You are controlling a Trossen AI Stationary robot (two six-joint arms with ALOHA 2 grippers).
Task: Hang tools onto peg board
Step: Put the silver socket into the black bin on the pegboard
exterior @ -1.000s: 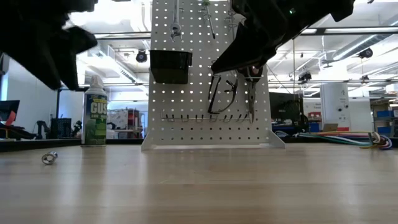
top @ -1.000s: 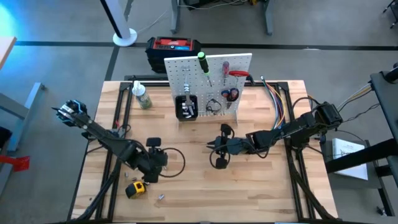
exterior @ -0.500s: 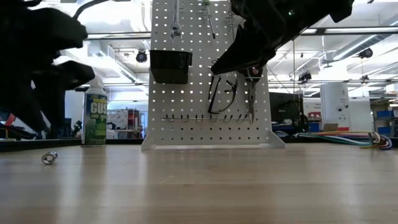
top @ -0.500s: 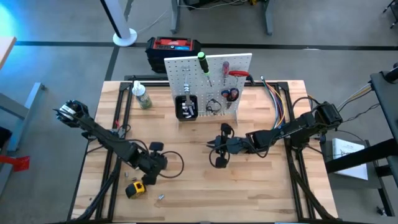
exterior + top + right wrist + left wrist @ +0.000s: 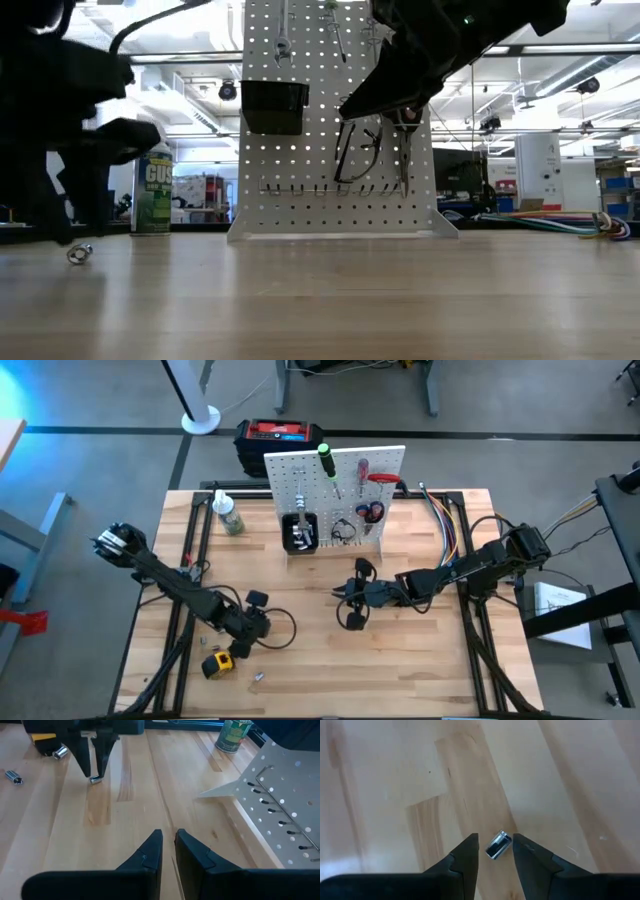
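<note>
A small silver socket (image 5: 498, 845) lies on its side on the wooden table. My left gripper (image 5: 496, 851) points steeply down over it at the table's near left (image 5: 240, 647), open, with one fingertip on each side of the socket. A yellow tape measure (image 5: 216, 663) lies just beside it. The white peg board (image 5: 335, 490) stands at the far middle and carries screwdrivers, pliers, glasses and a black bin. My right gripper (image 5: 340, 593) hangs shut above the table's middle, with nothing in it. My left gripper's fingers stand astride the socket, pointing down from above. A strip of bare wood shows between one finger (image 5: 470, 854) and the socket. The other finger (image 5: 522, 852) stands right against it; whether it touches, I cannot tell.
A green-labelled bottle (image 5: 230, 515) stands at the far left, and coloured cables (image 5: 445, 520) run along the far right. A red-and-black box (image 5: 278, 438) sits behind the board. More small silver pieces (image 5: 60, 752) (image 5: 12, 776) lie near the tape measure. Bare wood lies between the arms.
My left gripper has come down toward the table and tipped more steeply downward, so that its fingers now reach the tabletop around the socket. The socket and the other things lie where they were.
</note>
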